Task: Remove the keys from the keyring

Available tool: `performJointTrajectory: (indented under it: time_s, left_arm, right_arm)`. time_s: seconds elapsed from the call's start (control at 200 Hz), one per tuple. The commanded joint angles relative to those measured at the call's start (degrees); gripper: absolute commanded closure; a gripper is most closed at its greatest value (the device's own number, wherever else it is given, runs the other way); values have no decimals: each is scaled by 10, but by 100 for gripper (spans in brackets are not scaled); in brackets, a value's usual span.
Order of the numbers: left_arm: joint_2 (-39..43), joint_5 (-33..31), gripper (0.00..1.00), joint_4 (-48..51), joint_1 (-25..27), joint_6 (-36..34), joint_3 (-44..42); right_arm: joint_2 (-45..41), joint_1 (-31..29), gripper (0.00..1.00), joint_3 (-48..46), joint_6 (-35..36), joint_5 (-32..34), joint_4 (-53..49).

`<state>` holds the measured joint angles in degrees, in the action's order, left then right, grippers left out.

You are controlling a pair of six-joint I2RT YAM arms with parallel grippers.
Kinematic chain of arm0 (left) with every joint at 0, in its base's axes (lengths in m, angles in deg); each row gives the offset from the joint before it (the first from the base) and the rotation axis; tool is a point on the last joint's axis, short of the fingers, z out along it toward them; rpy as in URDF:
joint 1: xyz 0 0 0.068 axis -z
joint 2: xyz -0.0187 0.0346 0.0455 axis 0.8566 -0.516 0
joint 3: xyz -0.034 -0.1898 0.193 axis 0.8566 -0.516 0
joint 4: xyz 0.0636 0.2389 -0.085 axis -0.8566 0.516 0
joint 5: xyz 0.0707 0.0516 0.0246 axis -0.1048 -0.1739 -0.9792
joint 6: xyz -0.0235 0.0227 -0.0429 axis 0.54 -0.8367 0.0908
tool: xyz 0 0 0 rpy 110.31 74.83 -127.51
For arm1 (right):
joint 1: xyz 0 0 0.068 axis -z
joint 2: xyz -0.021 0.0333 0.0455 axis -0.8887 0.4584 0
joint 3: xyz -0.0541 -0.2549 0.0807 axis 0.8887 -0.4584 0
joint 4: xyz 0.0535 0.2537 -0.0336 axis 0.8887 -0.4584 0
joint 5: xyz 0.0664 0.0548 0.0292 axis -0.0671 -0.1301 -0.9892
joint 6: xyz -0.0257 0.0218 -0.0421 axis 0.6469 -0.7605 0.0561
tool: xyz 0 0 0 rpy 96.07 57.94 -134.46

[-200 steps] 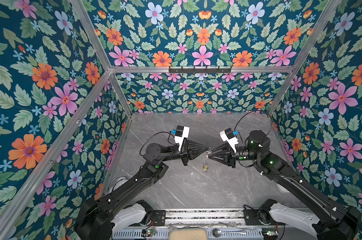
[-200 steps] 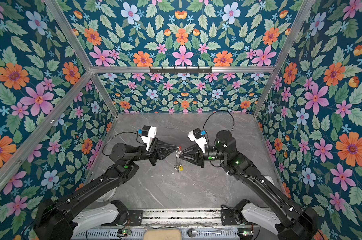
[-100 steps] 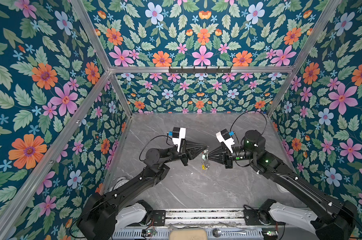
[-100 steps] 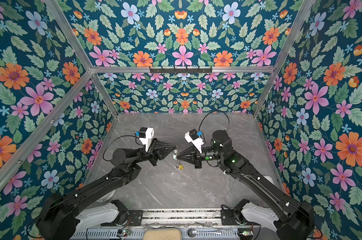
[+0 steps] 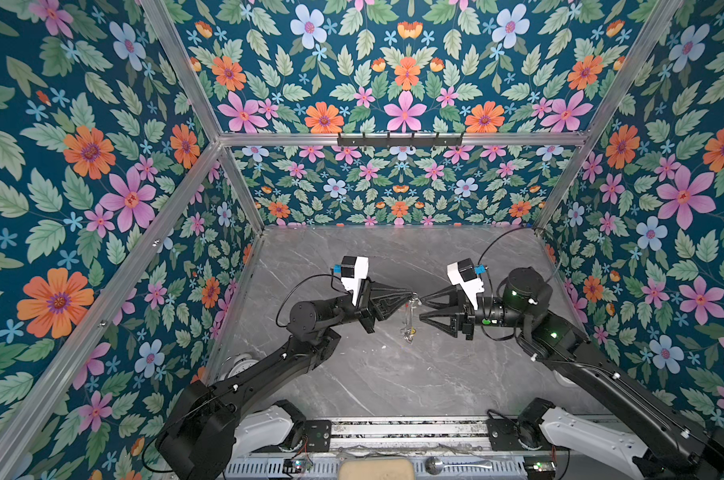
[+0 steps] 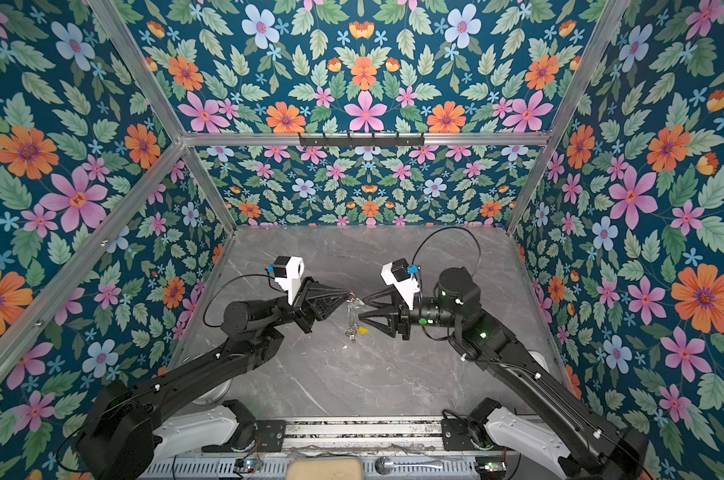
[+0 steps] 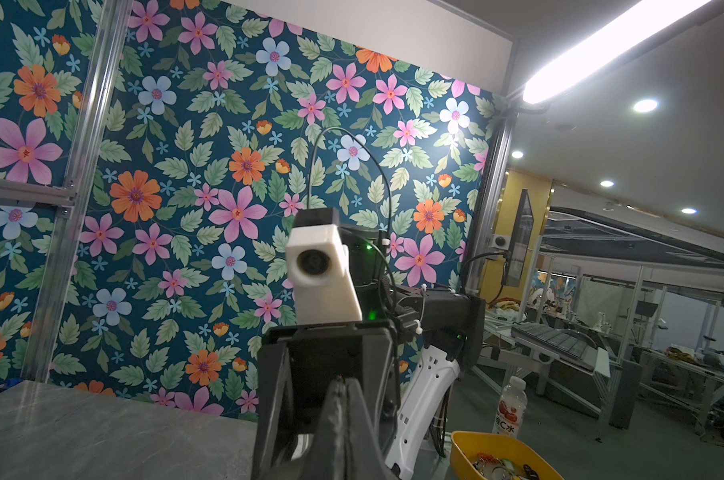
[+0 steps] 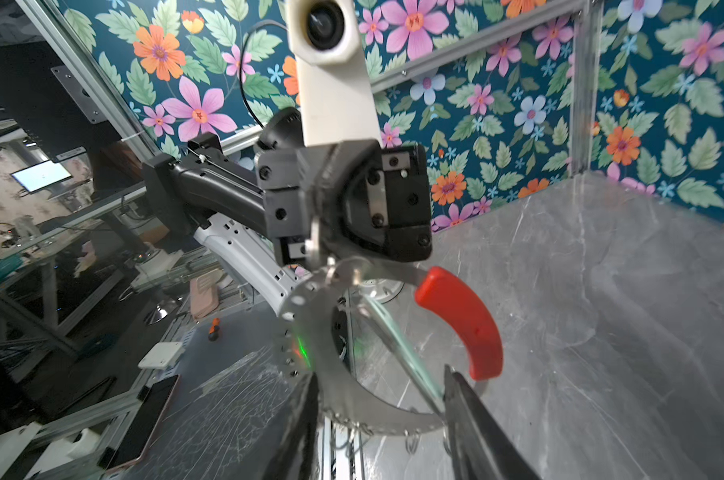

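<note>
The left pincer (image 6: 349, 296) grips the keyring (image 8: 376, 417) by its top, over the surface (image 6: 331, 374), the right pincer (image 6: 361, 309) is just beside it with jaws apart and nothing in them, and the keys (image 6: 358, 331) hang at its bottom, so I think none is off yet.

Black arms (image 5: 277, 365), white bases (image 5: 592, 436), white camera housings (image 5: 355, 274), looped black cables (image 6: 447, 227), green lights (image 5: 553, 333); left tool (image 5: 411, 296), right tool (image 5: 421, 309) triangular black.
</note>
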<state>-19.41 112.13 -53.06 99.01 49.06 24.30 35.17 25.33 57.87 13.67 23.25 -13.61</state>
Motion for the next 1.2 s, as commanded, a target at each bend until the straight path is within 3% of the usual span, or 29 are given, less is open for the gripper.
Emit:
performJointTrajectory:
  time_s: [0.0, 0.16, 0.45, 0.585, 0.825, 1.195]
  left_arm:
    - [9, -31, 100, 8, -1, -30, -5]
    - [20, -74, 100, 34, -1, -52, -14]
    - [37, -109, 100, 47, -1, -66, -28]
    - [41, -109, 100, 50, 0, -66, -29]
    - [44, -113, 100, 52, -1, -68, -32]
    - [32, -107, 100, 39, -1, -60, -32]
  right_arm:
    - [-36, 0, 47, -10, 14, 95, 17]
    - [-47, 0, 40, -14, -13, 144, 97]
    - [58, -1, 41, 16, -124, 8, 210]
    - [80, 0, 48, 11, -154, -18, 245]
    - [98, -2, 70, 19, -161, -33, 234]
    - [108, -4, 87, 23, -160, -37, 220]
